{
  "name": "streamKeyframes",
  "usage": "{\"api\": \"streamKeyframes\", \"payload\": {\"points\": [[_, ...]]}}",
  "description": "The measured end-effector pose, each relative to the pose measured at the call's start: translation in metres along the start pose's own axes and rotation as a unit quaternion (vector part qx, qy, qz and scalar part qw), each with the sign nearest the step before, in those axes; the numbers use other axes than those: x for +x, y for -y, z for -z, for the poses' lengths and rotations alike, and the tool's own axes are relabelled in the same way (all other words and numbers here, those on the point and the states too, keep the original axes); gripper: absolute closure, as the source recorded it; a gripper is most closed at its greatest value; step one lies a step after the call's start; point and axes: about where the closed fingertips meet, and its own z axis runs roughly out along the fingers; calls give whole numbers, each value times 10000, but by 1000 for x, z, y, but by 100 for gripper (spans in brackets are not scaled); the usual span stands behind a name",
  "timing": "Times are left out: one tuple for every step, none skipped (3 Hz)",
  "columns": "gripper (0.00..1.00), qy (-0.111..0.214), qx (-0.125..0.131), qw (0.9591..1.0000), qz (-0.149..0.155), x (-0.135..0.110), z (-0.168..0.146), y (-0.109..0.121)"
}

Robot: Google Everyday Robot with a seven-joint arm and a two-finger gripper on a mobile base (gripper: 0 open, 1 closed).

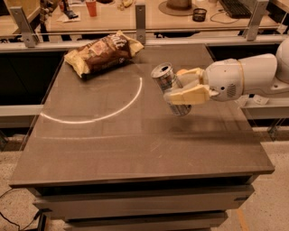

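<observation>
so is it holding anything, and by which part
The pincer, raised over the table, holds a tilted can by its side, around the middle.

Dark brown counter [135, 149] with a pale arc [106, 116] across its top and drawers under its front edge. The pincer [174, 85] hangs over its right half. Behind it a metal rail [90, 41] with posts, then a wooden desk [117, 18] holding a red cup [91, 7] and a keyboard [235, 7]. Speckled floor [271, 207], and a cable [11, 219] at lower left.
</observation>
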Motion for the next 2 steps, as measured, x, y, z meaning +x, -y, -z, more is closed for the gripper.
{"api": "streamKeyframes", "payload": {"points": [[100, 903, -161, 9957, -80, -1, 2, -4], [100, 1308, -177, 9911, -173, 11, 4, -7]]}}
